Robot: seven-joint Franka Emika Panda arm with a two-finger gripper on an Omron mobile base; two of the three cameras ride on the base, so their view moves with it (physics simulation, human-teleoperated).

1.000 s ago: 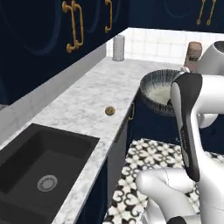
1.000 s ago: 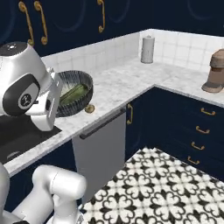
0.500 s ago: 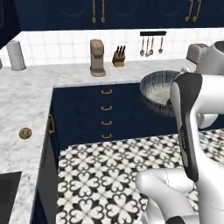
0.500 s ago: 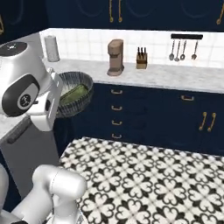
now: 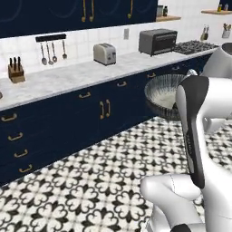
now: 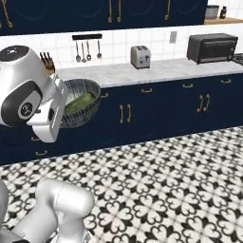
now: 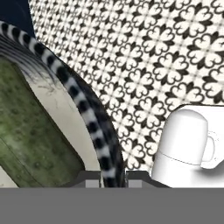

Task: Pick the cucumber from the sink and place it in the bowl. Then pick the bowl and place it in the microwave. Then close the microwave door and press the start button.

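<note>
My gripper [image 7: 106,177] is shut on the rim of the bowl [image 7: 83,114], one fingertip on each side of the striped edge. It holds the bowl [image 6: 84,116] up in the air beside the arm, above the tiled floor. The dark green cucumber [image 6: 79,101] lies inside the bowl, and it looms large at the left as the cucumber [image 7: 30,131] in the hand view. From the left base view I see the bowl [image 5: 162,93] with its pale inside, partly behind the arm. The sink and the microwave are out of view.
A long marble counter [image 5: 68,74] over dark blue cabinets runs across the back. On it stand a knife block [image 5: 16,71], a toaster [image 6: 139,56] and a dark toaster oven [image 6: 212,47]. A stove [image 5: 195,46] is at far right. Patterned floor [image 6: 175,180] lies open ahead.
The whole picture has swung round as the base turns: the sink and corner counter have gone out of view and a new counter run has come in. The bowl stays held.
</note>
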